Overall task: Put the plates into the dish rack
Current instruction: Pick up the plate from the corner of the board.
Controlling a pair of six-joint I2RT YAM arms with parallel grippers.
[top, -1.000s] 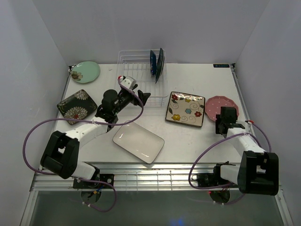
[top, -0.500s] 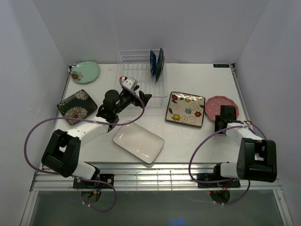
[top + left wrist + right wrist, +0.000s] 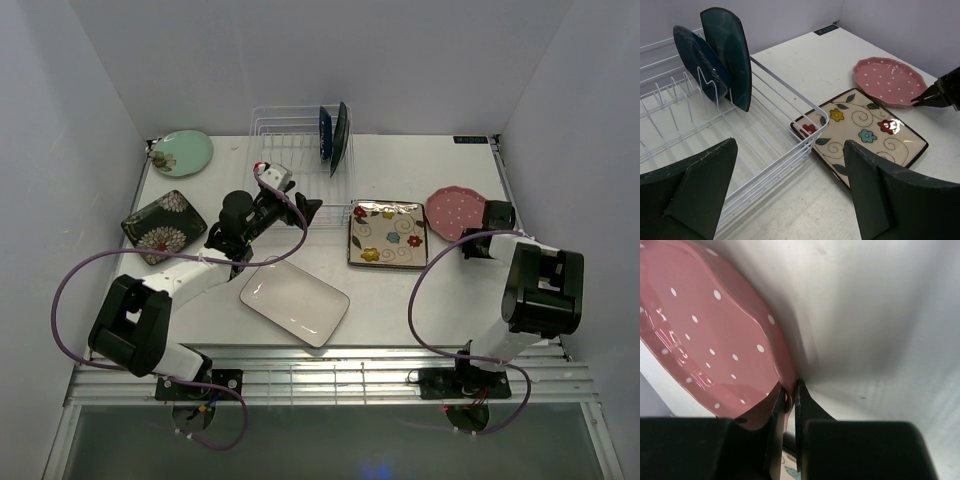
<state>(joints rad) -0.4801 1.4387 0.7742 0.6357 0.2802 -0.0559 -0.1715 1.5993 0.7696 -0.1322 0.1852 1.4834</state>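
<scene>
Overhead, the left gripper (image 3: 303, 212) hovers at the near edge of the dish rack (image 3: 285, 130), two dark plates (image 3: 333, 135) upright inside; from the left wrist, its jaws spread wide above the rack corner beside the patterned square plate (image 3: 865, 135); from the right wrist, the right gripper (image 3: 789, 399) pinches the rim of the pink plate (image 3: 715, 340).

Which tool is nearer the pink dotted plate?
Right. The right tool grips the pink plate by its rim; the left tool hangs open beside the dish rack, well away.
</scene>
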